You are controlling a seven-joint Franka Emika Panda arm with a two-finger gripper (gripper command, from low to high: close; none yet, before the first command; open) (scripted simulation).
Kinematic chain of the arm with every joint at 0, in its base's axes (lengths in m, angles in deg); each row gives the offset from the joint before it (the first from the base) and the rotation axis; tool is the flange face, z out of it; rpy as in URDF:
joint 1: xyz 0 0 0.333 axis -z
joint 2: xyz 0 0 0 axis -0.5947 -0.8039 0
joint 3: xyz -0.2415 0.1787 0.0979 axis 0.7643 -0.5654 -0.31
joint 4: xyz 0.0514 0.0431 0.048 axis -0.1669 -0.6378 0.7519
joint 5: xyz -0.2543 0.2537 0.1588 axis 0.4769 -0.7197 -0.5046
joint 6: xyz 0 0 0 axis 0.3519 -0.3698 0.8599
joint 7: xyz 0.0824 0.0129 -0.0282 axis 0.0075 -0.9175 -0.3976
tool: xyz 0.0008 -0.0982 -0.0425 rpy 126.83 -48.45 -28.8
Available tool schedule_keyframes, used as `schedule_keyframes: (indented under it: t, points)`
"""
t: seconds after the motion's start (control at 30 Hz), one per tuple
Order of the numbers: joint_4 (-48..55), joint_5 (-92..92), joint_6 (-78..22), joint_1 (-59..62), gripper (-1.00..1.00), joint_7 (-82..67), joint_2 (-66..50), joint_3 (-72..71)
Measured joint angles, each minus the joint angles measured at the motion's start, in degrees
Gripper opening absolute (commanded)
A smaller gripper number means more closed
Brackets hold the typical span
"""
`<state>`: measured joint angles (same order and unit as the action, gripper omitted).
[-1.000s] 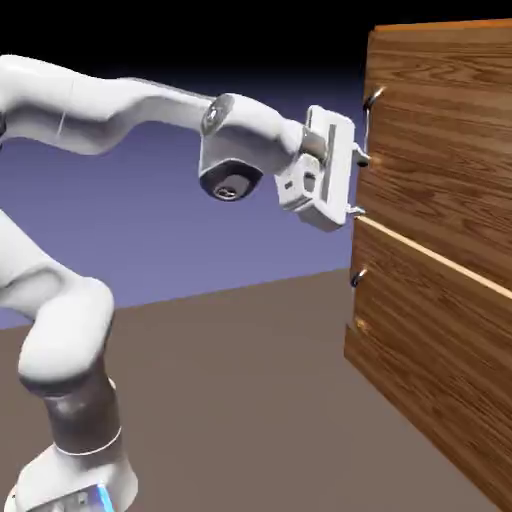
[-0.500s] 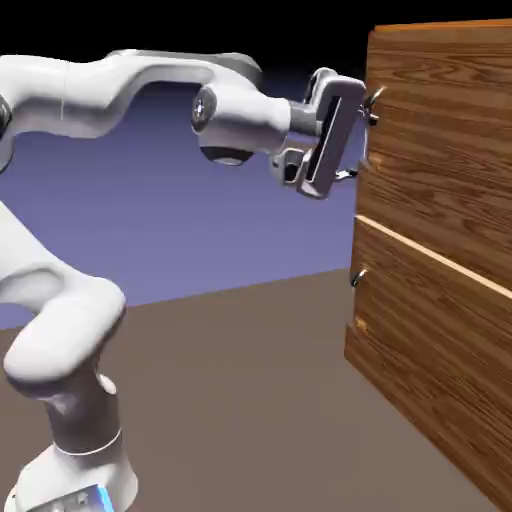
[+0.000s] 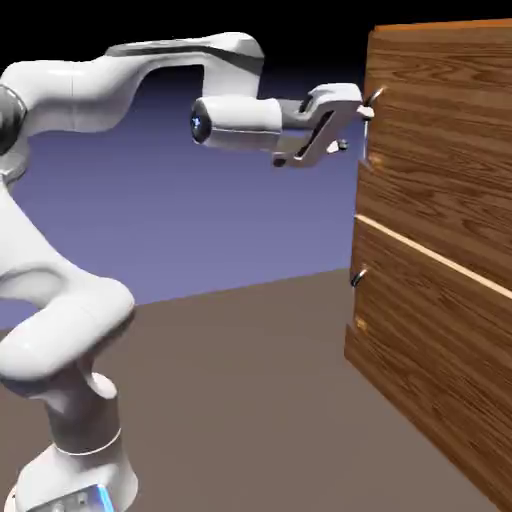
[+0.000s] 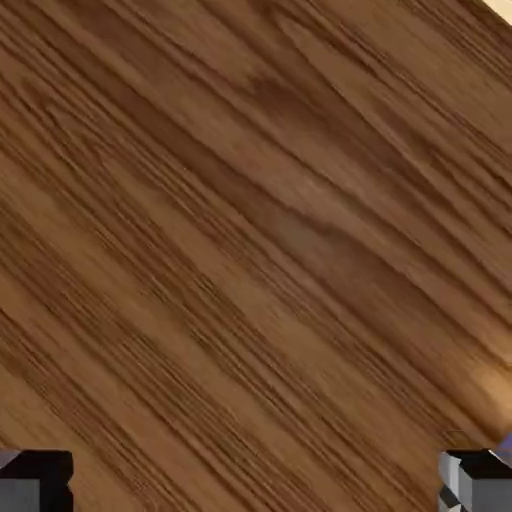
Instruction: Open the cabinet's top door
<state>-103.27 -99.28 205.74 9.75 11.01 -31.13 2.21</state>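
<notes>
The cabinet (image 3: 440,280) of reddish-brown wood fills the exterior view's right side. Its top door (image 3: 445,150) carries a curved silver handle (image 3: 368,150) along its left edge. My gripper (image 3: 356,130) is level with the upper half of that handle, right beside it, and rolled sideways. Whether a finger touches the bar cannot be told. In the hand view only slanted wood grain of the top door (image 4: 250,240) shows. The two grey fingertips (image 4: 35,482) sit far apart in the bottom corners with nothing between them, so the gripper (image 4: 255,485) is open. The handle is hidden in that view.
The lower door (image 3: 430,350) has a small handle (image 3: 358,277) at its upper left. A brown floor (image 3: 240,400) stretches from the robot's base to the cabinet's foot. A pale strip (image 4: 500,8) crosses the hand view's top right corner.
The hand has risen from mid-height of the top door to near the handle's upper part. It has rolled about its axis, and the elbow has lifted.
</notes>
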Motion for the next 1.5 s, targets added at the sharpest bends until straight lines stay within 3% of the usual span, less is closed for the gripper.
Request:
schedule_keyframes:
  t: [0.4,0.63,0.67,0.73,1.27,1.5]
  points:
    - [8.0,-29.9,0.3,10.5,0.0,9.7,1.8,-11.2]
    - [15.4,-32.1,0.0,21.4,0.0,9.8,-1.0,-19.5]
    - [16.7,-32.2,-0.1,23.3,-1.0,9.7,-1.5,-21.0]
    - [16.7,-32.2,-0.1,23.3,-1.0,9.7,-1.5,-21.0]
    - [2.7,-32.0,-4.8,-9.9,-1.0,-4.9,-8.2,5.3]
    - [-3.3,-26.0,-6.1,-24.4,-1.0,-3.8,-6.8,17.7]
